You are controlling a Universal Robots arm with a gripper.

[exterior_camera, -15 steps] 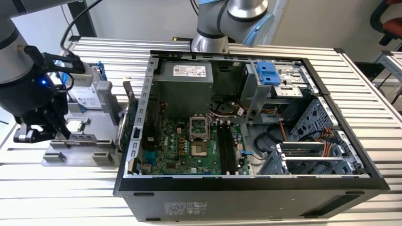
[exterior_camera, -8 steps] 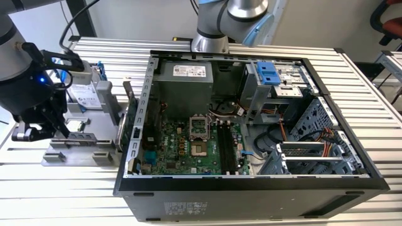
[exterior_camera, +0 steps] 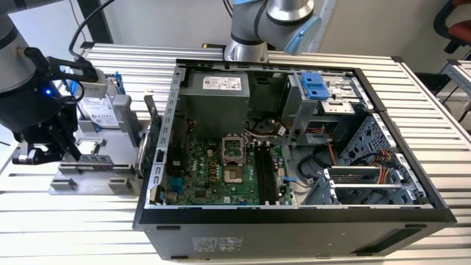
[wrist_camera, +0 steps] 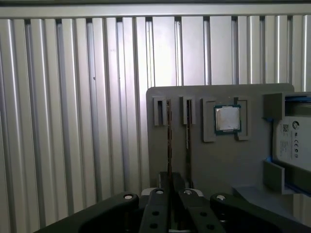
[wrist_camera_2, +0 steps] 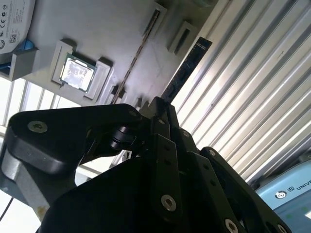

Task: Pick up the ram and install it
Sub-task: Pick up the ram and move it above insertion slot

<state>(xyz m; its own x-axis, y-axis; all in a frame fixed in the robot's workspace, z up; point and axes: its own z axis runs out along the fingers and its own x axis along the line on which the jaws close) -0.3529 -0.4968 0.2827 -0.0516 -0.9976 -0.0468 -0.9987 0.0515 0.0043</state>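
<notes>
The ram point(wrist_camera_2: 187, 68) is a thin dark stick that runs out from between my fingertips, and its far end overlaps the slatted table past the tray's edge. My gripper point(wrist_camera_2: 162, 104) is shut on its near end. In the first wrist view the ram point(wrist_camera: 168, 141) appears edge-on at a tray slot and leads straight into the gripper point(wrist_camera: 170, 182). In the exterior view the gripper point(exterior_camera: 55, 152) hangs over the grey tray point(exterior_camera: 88, 185) at that view's left, beside the open computer case point(exterior_camera: 294, 215). The motherboard's long memory slots point(exterior_camera: 266, 171) lie inside the case.
A second stick point(wrist_camera: 188, 126) stands in the neighbouring tray slot. A square silver processor point(wrist_camera: 227, 119) and a hard drive with blue rails point(exterior_camera: 99, 110) also sit in the tray. Another arm's base point(exterior_camera: 246, 49) stands behind the case. Cables and drive cages crowd the case's right side.
</notes>
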